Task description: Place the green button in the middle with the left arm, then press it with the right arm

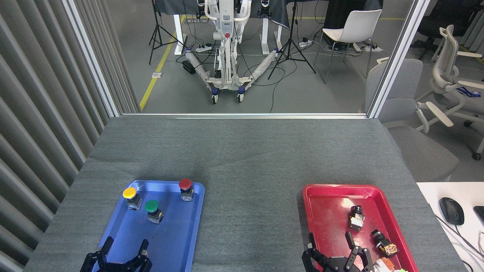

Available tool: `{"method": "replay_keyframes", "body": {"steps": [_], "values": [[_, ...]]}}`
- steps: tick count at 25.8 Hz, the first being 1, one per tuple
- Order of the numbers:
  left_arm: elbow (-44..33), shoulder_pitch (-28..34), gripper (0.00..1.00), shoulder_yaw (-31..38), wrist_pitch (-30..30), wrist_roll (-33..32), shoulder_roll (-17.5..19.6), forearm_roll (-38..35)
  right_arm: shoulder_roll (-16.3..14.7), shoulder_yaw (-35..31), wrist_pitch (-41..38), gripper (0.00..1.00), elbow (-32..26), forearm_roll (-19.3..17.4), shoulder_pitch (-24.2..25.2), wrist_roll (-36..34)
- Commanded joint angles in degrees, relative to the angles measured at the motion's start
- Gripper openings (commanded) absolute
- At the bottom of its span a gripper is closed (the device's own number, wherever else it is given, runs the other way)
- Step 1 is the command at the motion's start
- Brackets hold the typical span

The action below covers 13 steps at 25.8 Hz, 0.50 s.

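Note:
The green button [152, 210] stands upright in the blue tray [177, 241], between a yellow-capped button [131, 197] and a red-capped button [185, 188]. My left gripper [125, 246] is at the bottom edge over the near end of the blue tray, open and empty, well short of the green button. My right gripper [329, 241] is at the bottom edge over the near part of the red tray [328, 204], its fingers spread open around nothing.
The red tray holds two small black-and-silver parts [356, 217] [382, 242] and more bits at its near corner. Grey cloth [249, 158] covers the table between the trays. A slatted wall runs along the left; a mouse [451, 210] lies on a white desk at right.

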Motion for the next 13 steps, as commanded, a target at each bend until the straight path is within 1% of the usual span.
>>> {"method": "replay_keyframes", "body": {"steps": [1, 3, 6, 13], "values": [[0.0, 0.0, 0.97, -0.1, -0.1, 0.2, -0.1, 0.0, 0.0, 0.0, 0.1, 1.0, 0.1, 0.0, 0.0, 0.0], [0.2, -0.1, 0.99, -0.1, -1.0, 0.1, 0.1, 0.1, 0.0, 0.0, 0.1, 1.0, 0.1, 0.0, 0.0, 0.0], [1.1, -0.4, 1.0, -0.1, -3.3, 0.1, 0.1, 0.1, 0.0, 0.0, 0.0, 1.0, 0.1, 0.0, -0.1, 0.0], [3.6, -2.1, 0.99, -0.1, -3.4, 0.0, 0.2, 0.0, 0.0, 0.0, 0.1, 1.0, 0.1, 0.0, -0.1, 0.0]]}}
